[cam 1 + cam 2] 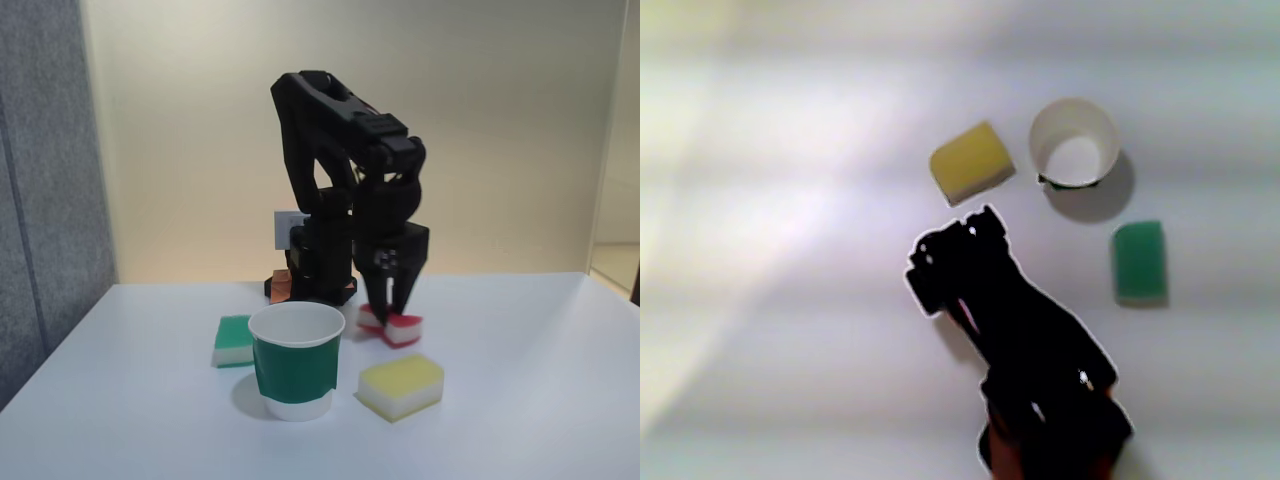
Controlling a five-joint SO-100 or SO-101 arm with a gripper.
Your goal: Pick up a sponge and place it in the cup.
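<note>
Red-topped sponge (391,326) on the table, pinched between the downward-pointing end effector (388,308) fingers, behind the cup (296,359).

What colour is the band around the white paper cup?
Dark green, wrapping the middle of the white paper cup; it shows best in the fixed view.

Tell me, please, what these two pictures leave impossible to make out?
- Whether the tool grips the red sponge: in the fixed view its fingers cover the sponge's middle.
- The red sponge in the other view: the arm hides it.
</note>
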